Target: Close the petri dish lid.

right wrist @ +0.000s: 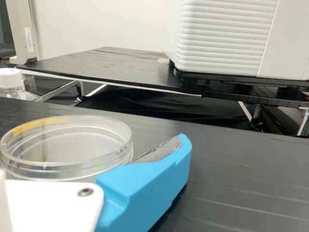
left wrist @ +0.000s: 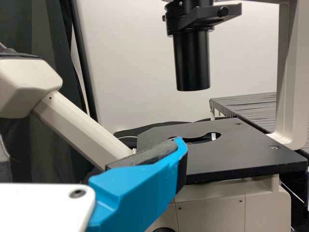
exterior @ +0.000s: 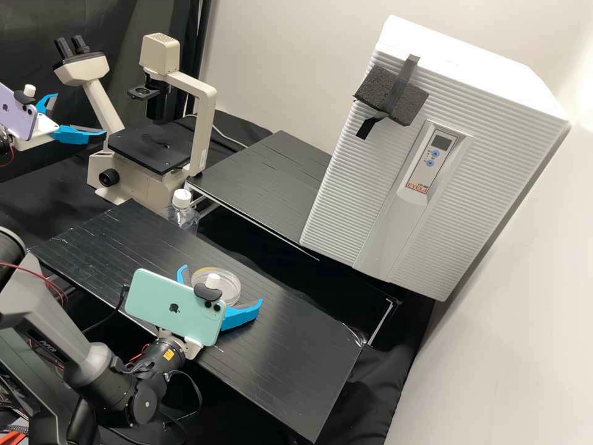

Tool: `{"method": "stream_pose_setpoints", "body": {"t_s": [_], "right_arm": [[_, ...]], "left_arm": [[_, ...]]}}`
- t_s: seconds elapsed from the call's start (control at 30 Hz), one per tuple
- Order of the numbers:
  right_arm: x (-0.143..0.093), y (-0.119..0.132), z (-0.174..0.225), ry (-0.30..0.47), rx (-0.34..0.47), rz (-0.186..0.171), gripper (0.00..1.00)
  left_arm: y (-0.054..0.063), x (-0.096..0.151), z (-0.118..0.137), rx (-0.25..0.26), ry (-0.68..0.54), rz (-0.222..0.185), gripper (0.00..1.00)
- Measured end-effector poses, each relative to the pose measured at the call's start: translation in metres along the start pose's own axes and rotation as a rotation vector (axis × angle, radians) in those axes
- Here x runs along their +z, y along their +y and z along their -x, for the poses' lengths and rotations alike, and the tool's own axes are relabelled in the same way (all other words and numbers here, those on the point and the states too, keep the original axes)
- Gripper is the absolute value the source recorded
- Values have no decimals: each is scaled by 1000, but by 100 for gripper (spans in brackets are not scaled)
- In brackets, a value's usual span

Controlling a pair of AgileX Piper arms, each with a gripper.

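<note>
A clear round petri dish (exterior: 230, 285) with a yellow mark on its rim lies on the near black board. My right gripper (exterior: 221, 287) stands open at the dish, one blue finger on either side. In the right wrist view the petri dish (right wrist: 67, 145) shows stacked clear rims; I cannot tell whether the lid is fully seated. One finger of the right gripper (right wrist: 145, 186) is beside it there, contact unclear. My left gripper (exterior: 79, 115) is open in the air by the microscope, away from the dish; in its wrist view the left gripper (left wrist: 137, 188) is before the stage.
A beige microscope (exterior: 201, 123) stands at the back left. A capped clear bottle (exterior: 183, 210) is just behind the near board (exterior: 296, 358). A white ribbed appliance (exterior: 346, 204) stands on the far board at the right.
</note>
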Motion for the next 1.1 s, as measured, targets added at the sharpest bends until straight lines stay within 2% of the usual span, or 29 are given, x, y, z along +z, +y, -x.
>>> {"method": "stream_pose_setpoints", "body": {"t_s": [0.67,1.1], "right_arm": [[-2,-1,-1,13,-12,2,0],[-6,-3,-6,49,-22,-12,0]], "left_arm": [[0,0,0,0,0,0,100],[0,0,0,0,0,0,100]]}}
